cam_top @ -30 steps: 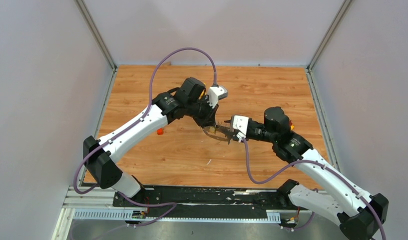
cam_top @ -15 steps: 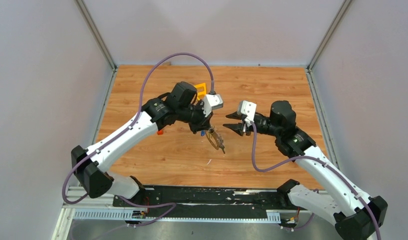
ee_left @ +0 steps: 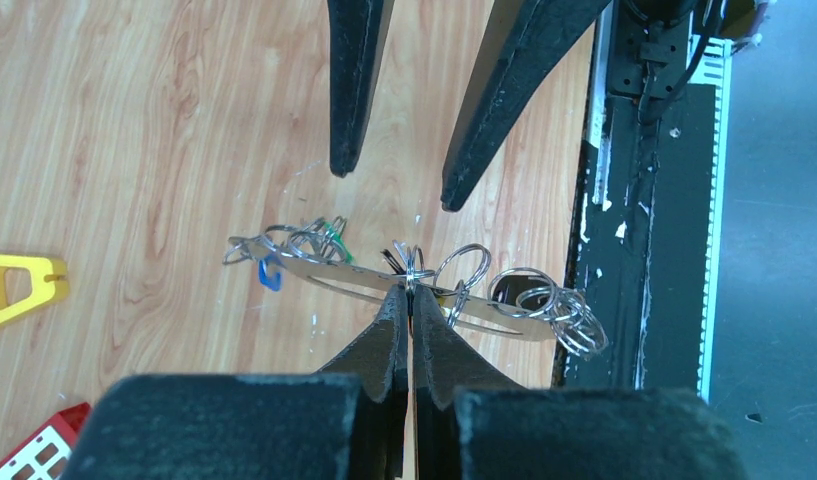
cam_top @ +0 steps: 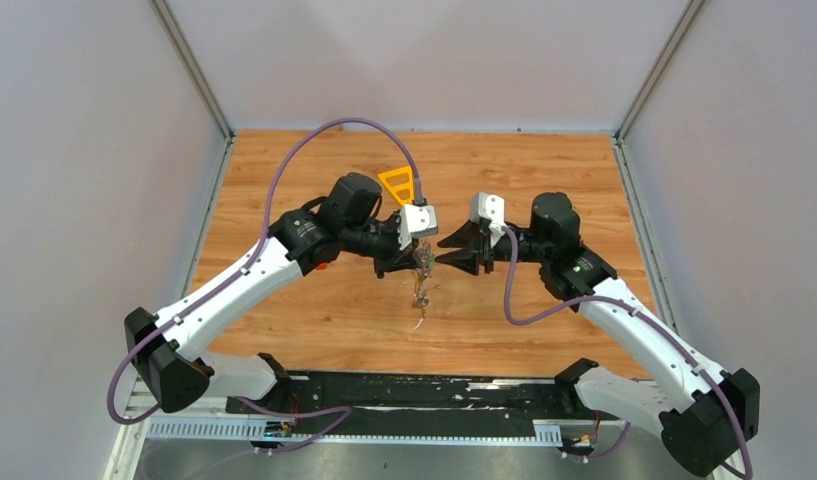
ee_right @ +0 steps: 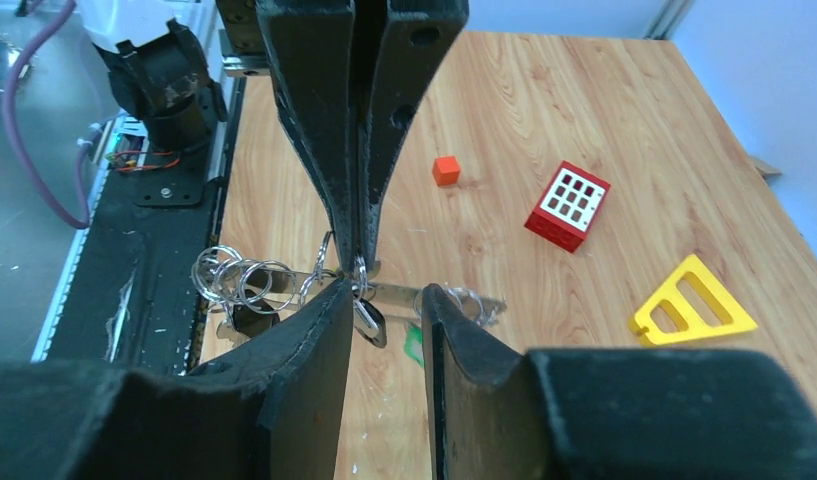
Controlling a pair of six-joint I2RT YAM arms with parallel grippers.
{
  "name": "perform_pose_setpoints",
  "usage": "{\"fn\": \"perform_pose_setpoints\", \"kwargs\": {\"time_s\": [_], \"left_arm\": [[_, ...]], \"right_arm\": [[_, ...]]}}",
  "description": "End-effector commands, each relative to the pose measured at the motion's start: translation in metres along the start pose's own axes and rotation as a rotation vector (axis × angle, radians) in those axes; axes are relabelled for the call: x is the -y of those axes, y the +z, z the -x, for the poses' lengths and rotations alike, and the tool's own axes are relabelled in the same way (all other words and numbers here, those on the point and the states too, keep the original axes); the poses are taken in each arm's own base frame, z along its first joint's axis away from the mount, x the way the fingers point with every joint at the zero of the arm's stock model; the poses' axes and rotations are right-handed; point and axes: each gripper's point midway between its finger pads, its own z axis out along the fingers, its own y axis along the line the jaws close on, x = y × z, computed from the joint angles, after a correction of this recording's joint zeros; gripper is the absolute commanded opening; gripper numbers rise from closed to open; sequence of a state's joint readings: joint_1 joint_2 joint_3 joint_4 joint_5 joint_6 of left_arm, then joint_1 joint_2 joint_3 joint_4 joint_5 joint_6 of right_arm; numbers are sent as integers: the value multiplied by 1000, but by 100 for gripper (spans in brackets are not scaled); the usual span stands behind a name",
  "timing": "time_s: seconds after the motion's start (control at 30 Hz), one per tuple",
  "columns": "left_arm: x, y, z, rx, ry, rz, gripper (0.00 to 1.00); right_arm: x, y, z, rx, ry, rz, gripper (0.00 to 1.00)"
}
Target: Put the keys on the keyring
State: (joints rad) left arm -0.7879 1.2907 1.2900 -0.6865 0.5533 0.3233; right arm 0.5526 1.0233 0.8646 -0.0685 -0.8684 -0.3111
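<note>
Starting at the left gripper [ee_left: 411,297], its two fingers are seen pressed flat together, clamped on the middle of the thin grey bar of the keyring [ee_left: 484,318]. The keyring is held clear of the table [ee_left: 144,150] and lies roughly level across the left wrist view.

Small wire rings and the keys [ee_left: 319,243] are strung along the bar. A blue tag [ee_left: 270,276] and a green tag [ee_left: 334,240] are gathered at one end. A cluster of bare silver rings [ee_left: 549,300] is bunched at the other end, over the black rail at the table's near edge. The single keys are too small to be counted.

Opposite, the right gripper [ee_right: 387,297] is pointed at the left one with its fingers parted, and nothing is seen pinched between them. In its own view the bar is crossed by the gap between the fingers, with a dark key head hanging in that gap. Whether either finger touches the metal cannot be told.

Further out on the wood, an orange block [ee_right: 445,170], a red brick [ee_right: 568,206] and a yellow triangular frame [ee_right: 692,303] are found, well apart from the keyring.
</note>
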Motion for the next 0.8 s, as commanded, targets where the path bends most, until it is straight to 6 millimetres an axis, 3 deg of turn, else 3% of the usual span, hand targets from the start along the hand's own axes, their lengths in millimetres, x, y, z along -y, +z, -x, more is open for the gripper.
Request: {"fn": "perform_pose_setpoints", "kwargs": {"time_s": [0.0,0.5,0.77], "left_arm": [[7,-5,23,90,90,-21,0],[16,-3,28,116,89,-51,0],[17,-3,29,127,84,-53,0]], "right_arm": [[-9,3,13,55,-10,78,31],[-14,11,-3,48,2,143,21],[-16,13,-9,43,7,160,20]]}}
